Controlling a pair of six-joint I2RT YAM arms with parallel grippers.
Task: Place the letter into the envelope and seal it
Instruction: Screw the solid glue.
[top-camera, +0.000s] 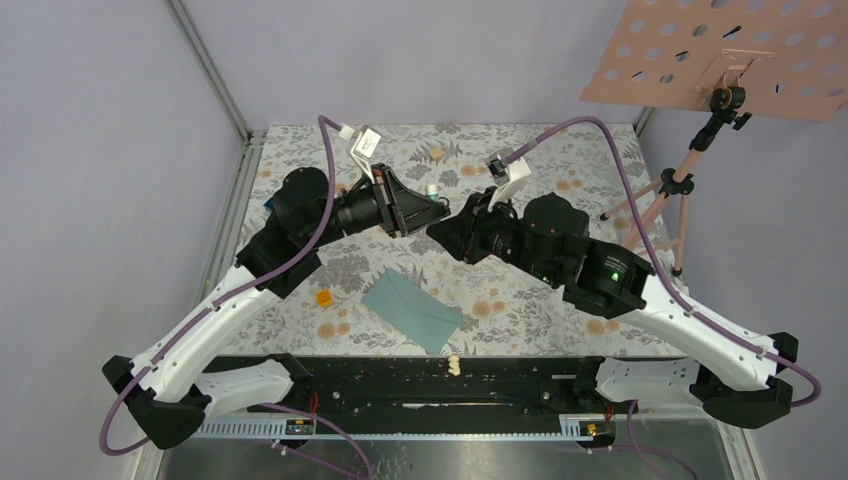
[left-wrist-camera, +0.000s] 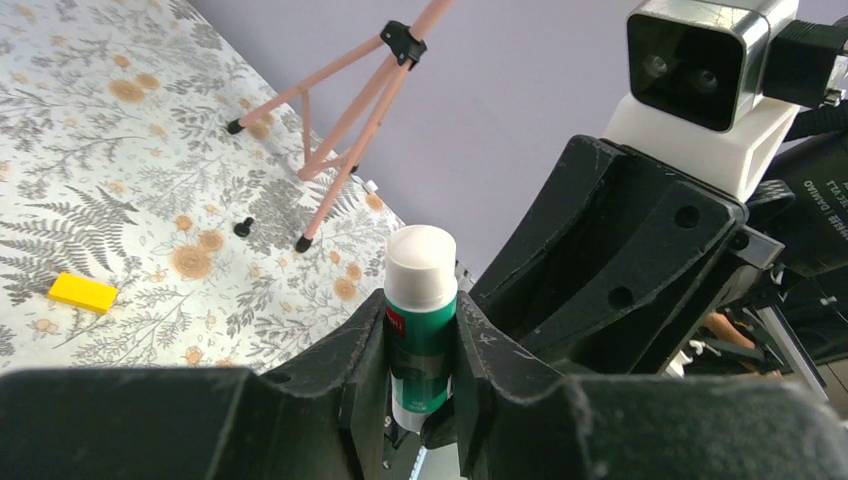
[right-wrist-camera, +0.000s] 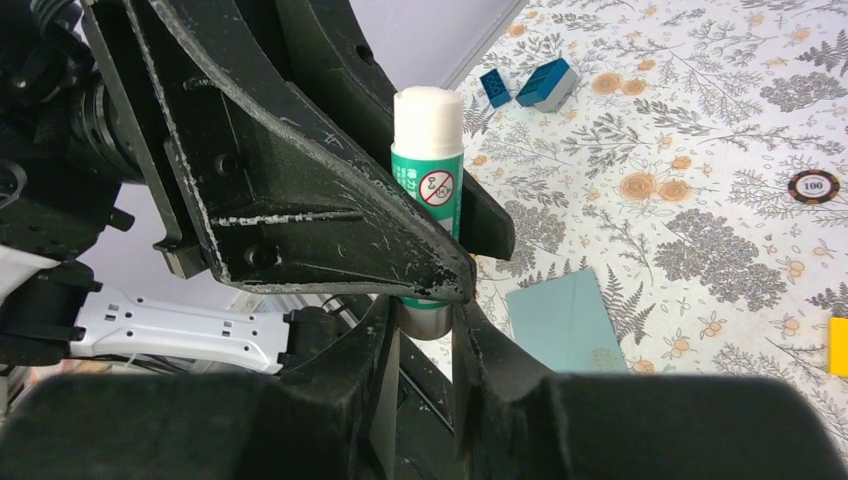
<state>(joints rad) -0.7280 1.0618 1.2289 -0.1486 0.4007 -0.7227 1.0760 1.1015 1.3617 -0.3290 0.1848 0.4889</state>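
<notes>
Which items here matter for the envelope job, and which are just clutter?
Job:
- envelope
- glue stick, held in left gripper and right gripper
- letter: not visible

Clutter:
- yellow block
- blue blocks
- poker chip
- pink tripod stand

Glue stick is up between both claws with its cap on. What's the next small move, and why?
Probably open the right claw and close it again firmly on the glue stick's grey base, so the left claw can shift to the white cap. Left clamps the green body, the cap is on, and the envelope lies flat below.
</notes>
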